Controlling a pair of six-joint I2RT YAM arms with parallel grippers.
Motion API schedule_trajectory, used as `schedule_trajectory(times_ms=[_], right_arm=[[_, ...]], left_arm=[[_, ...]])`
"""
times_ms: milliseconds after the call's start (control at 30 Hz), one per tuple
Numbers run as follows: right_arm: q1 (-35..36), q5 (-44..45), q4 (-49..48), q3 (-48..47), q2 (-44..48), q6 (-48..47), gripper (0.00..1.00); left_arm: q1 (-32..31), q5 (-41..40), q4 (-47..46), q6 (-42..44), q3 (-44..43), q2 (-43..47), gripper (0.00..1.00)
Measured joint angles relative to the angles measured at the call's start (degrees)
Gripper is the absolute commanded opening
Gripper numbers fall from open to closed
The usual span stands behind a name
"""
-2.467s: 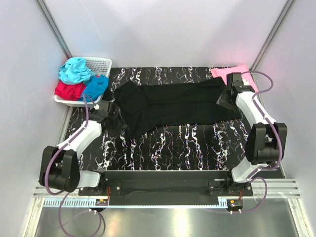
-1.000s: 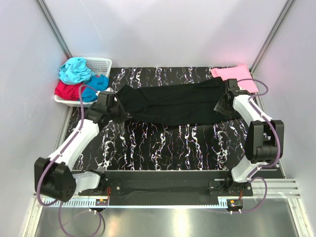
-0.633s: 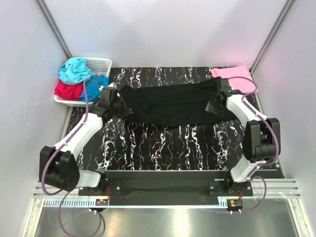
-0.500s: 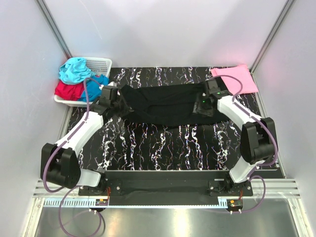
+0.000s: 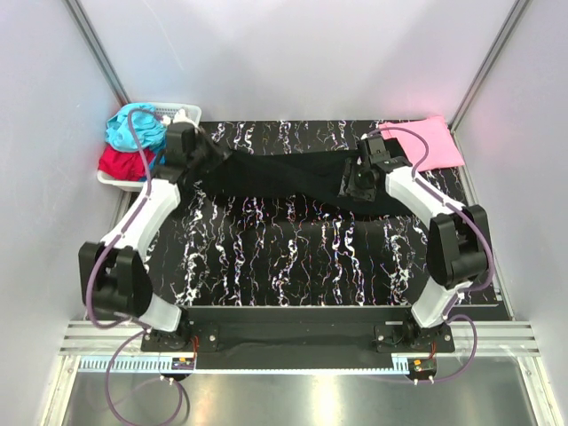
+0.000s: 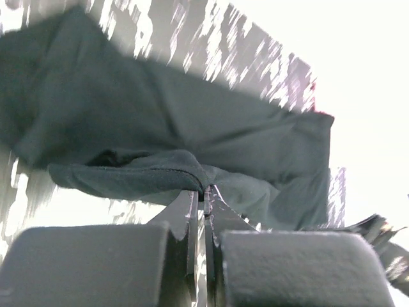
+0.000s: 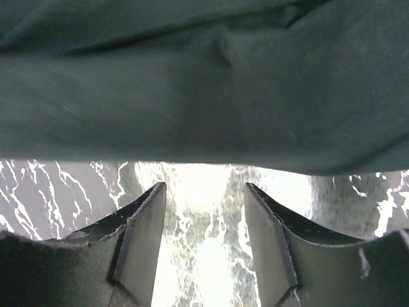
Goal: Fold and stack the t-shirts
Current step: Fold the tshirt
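**Top external view.** A black marbled table [image 5: 293, 257] enclosed by pale walls [image 5: 311, 53] was observed. One black t-shirt [image 5: 284, 173] was found laid as a long, narrow band across the far half of the table. One pink t-shirt [image 5: 430, 146] was found lying flat at the far right corner, apparently folded. One teal t-shirt [image 5: 124, 131] and one red t-shirt [image 5: 115, 161] were seen crumpled in the white basket [image 5: 114, 179] at the far left. Four shirts were counted; anything further in the basket was hidden by the left arm. The left gripper [image 5: 202, 158] was placed at the band's left end and the right gripper [image 5: 355, 182] near its right end.

**Left wrist view.** The left gripper [image 6: 203, 195] was seen pressed together, pinching a fold of the black t-shirt [image 6: 192, 128].

**Right wrist view.** The right gripper [image 7: 204, 192] was seen spread wide with nothing between its fingers, bare table showing in the gap and the black t-shirt [image 7: 204, 83] just beyond the tips.

**Progress.** One shirt was judged finished, one part-folded, at least two untouched. No stack was formed.
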State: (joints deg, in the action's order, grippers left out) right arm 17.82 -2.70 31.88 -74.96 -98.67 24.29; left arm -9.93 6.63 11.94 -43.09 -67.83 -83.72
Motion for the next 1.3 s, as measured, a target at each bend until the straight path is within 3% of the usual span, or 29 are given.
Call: schedule_trajectory(times_ms=[133,300,533,567,633,733,833,1000,1100,1167,1200,1300], right_arm=[[0.0,-0.1,-0.3,-1.8,-2.9,-0.1,0.59],[0.0,0.0,1.0,-6.1,-6.9,-0.9,0.59],[0.0,0.0,2.3,-12.7,-11.0,-2.3,0.59],[0.0,0.0,2.5,-13.6,-11.7,-2.5,0.59],[0.0,-0.1,2.8,-15.1,-13.0,-2.8,0.59],[0.0,-0.4,3.6,-16.7,-14.8,-3.1,0.58],[0.0,-1.3,4.0,-17.7,-16.1,-3.3,0.58],[0.1,-1.5,4.5,-18.2,-16.8,-3.5,0.58],[0.2,-1.5,4.5,-18.2,-16.8,-3.5,0.58],[0.3,-1.5,4.5,-18.2,-16.8,-3.5,0.57],[0.3,-1.5,4.5,-18.2,-16.8,-3.5,0.57],[0.3,-1.5,4.5,-18.2,-16.8,-3.6,0.57]], left_arm=[[1.2,1.2,-3.7,0.2,-8.3,-7.3,0.00],[2.0,4.6,-5.8,-0.5,-20.0,-23.0,0.00],[2.1,6.8,-3.6,-0.7,-24.0,-36.7,0.02],[2.1,6.9,-3.1,-0.7,-24.1,-37.6,0.07],[2.1,7.0,-1.4,0.0,-24.1,-38.4,0.31],[2.1,6.8,-0.6,1.8,-23.9,-37.9,0.55],[2.1,5.8,-0.5,3.8,-20.3,-34.6,0.64],[2.1,2.6,1.5,6.4,-14.0,-25.5,0.63],[2.2,-0.5,3.1,6.9,-12.5,-20.5,0.57],[2.3,-3.0,4.2,7.0,-11.0,-17.7,0.46],[2.3,-4.3,5.1,6.7,-10.3,-16.5,0.34],[2.4,-7.8,8.0,5.6,-8.0,-14.8,0.21]])
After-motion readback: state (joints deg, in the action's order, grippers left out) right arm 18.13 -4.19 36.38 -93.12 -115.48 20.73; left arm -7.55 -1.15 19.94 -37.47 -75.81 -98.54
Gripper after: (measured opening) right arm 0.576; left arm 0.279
